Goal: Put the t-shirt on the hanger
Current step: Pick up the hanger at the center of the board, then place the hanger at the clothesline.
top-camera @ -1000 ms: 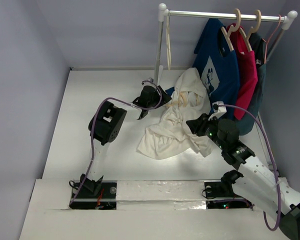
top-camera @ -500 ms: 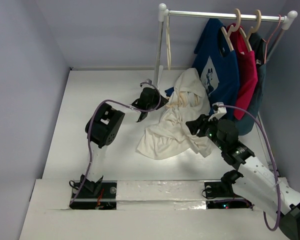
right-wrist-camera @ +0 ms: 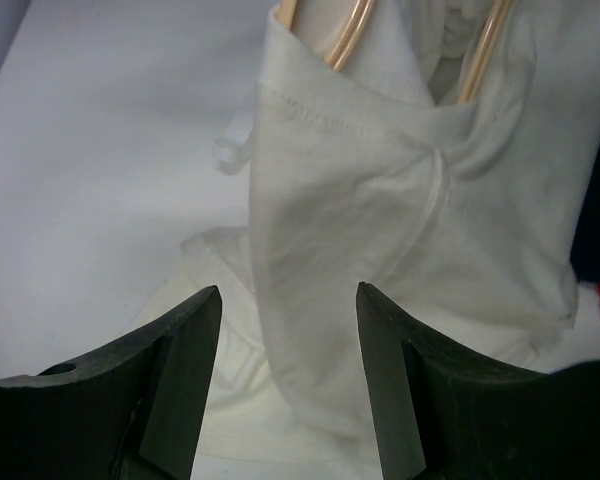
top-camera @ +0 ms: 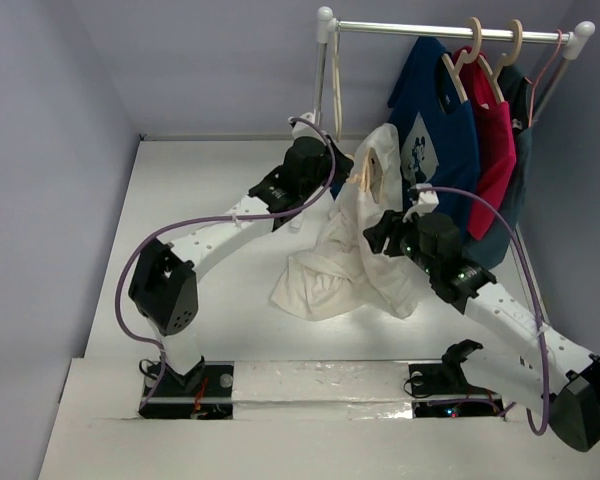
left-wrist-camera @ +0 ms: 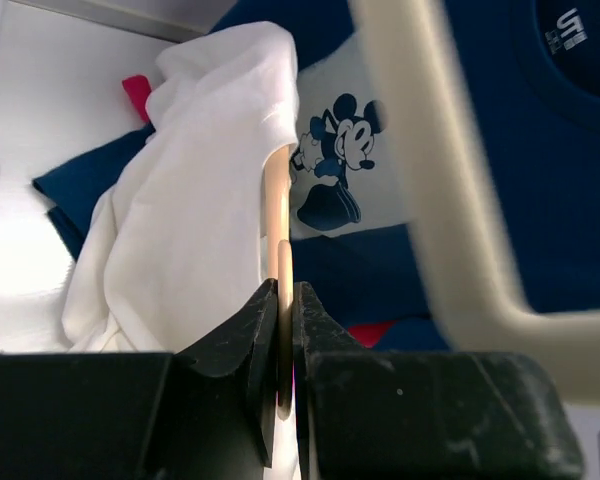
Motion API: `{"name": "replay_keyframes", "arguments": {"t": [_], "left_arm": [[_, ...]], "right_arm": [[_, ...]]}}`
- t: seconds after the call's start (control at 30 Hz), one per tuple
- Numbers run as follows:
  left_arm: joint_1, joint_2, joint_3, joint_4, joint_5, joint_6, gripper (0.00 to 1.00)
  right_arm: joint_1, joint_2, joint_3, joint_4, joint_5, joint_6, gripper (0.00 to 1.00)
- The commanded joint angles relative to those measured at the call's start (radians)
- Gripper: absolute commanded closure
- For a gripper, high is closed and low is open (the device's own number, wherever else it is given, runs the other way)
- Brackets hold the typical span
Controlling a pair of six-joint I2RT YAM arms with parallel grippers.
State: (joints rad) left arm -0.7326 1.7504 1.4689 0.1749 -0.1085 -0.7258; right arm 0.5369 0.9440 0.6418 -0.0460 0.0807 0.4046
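Observation:
The cream-white t-shirt [top-camera: 355, 245] hangs bunched from the tan wooden hanger [top-camera: 365, 172], and its lower part trails on the table. My left gripper [top-camera: 340, 180] is shut on the hanger and holds it raised beside the rack. In the left wrist view the hanger's thin wood [left-wrist-camera: 283, 270] is pinched between the jaws [left-wrist-camera: 285, 292], with the t-shirt [left-wrist-camera: 195, 200] draped over it to the left. My right gripper [top-camera: 373, 238] is open and empty, close against the hanging cloth. In the right wrist view the t-shirt [right-wrist-camera: 380, 230] fills the space beyond the gripper [right-wrist-camera: 287, 300], and the hanger arms [right-wrist-camera: 345, 35] poke out at the top.
A white clothes rack [top-camera: 450, 30] stands at the back right. It carries a navy printed shirt [top-camera: 435, 130], a red shirt [top-camera: 495, 140] and a darker garment behind. The navy shirt [left-wrist-camera: 500, 150] is right behind the raised hanger. A pale blurred bar [left-wrist-camera: 440, 170] crosses the left wrist view.
My left arm has stretched out and lifted the hanger with the t-shirt up off the table toward the rack. The cloth now hangs instead of lying heaped. My right gripper shifted slightly up-left.

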Motion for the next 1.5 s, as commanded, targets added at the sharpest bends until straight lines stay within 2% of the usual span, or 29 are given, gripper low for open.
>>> {"name": "replay_keyframes", "arguments": {"t": [0.0, 0.2, 0.37, 0.6, 0.87, 0.9, 0.93, 0.97, 1.0, 1.17, 1.23, 1.27, 1.33, 1.37, 1.43, 1.47], "left_arm": [[-0.008, -0.060, 0.077, -0.139, -0.057, 0.058, 1.00], [-0.053, -0.120, 0.183, -0.261, -0.109, 0.078, 1.00], [-0.102, -0.146, 0.231, -0.288, -0.149, 0.074, 1.00], [-0.185, -0.146, 0.315, -0.328, -0.211, 0.074, 1.00], [-0.218, -0.144, 0.364, -0.351, -0.232, 0.081, 1.00], [-0.218, -0.137, 0.376, -0.360, -0.232, 0.085, 1.00], [-0.218, -0.134, 0.396, -0.367, -0.234, 0.091, 1.00], [-0.218, -0.135, 0.403, -0.376, -0.232, 0.095, 1.00], [-0.218, -0.134, 0.410, -0.377, -0.230, 0.098, 1.00], [-0.218, -0.152, 0.461, -0.359, -0.212, 0.141, 1.00], [-0.218, -0.164, 0.504, -0.359, -0.198, 0.181, 0.84], [-0.218, -0.170, 0.514, -0.361, -0.197, 0.193, 0.69], [-0.218, -0.212, 0.528, -0.356, -0.195, 0.230, 0.52], [-0.218, -0.227, 0.527, -0.353, -0.197, 0.244, 0.34], [-0.218, -0.285, 0.509, -0.356, -0.212, 0.276, 0.16], [-0.218, -0.311, 0.490, -0.344, -0.215, 0.282, 0.03]], "right_arm": [[-0.002, 0.010, 0.108, 0.025, 0.019, -0.033, 0.37], [-0.002, 0.056, 0.202, -0.017, -0.041, -0.007, 0.37], [0.017, 0.053, 0.216, -0.008, -0.174, 0.056, 0.35], [0.066, 0.085, 0.256, -0.072, -0.121, 0.071, 0.36], [0.066, 0.036, 0.256, -0.097, -0.093, 0.083, 0.73], [0.066, 0.033, 0.259, -0.094, -0.108, 0.085, 0.82], [0.066, 0.032, 0.260, -0.091, -0.122, 0.089, 0.85], [0.066, 0.030, 0.266, -0.094, -0.139, 0.094, 0.94], [0.066, 0.030, 0.272, -0.095, -0.145, 0.100, 0.99], [0.066, 0.022, 0.335, -0.100, -0.197, 0.146, 1.00], [0.066, 0.025, 0.369, -0.117, -0.203, 0.167, 1.00], [0.066, 0.029, 0.402, -0.120, -0.208, 0.174, 1.00], [0.066, 0.042, 0.449, -0.144, -0.222, 0.191, 1.00], [0.066, 0.050, 0.493, -0.155, -0.231, 0.194, 1.00], [0.055, 0.074, 0.535, -0.182, -0.240, 0.197, 1.00], [0.055, 0.088, 0.553, -0.190, -0.245, 0.197, 1.00]]}}
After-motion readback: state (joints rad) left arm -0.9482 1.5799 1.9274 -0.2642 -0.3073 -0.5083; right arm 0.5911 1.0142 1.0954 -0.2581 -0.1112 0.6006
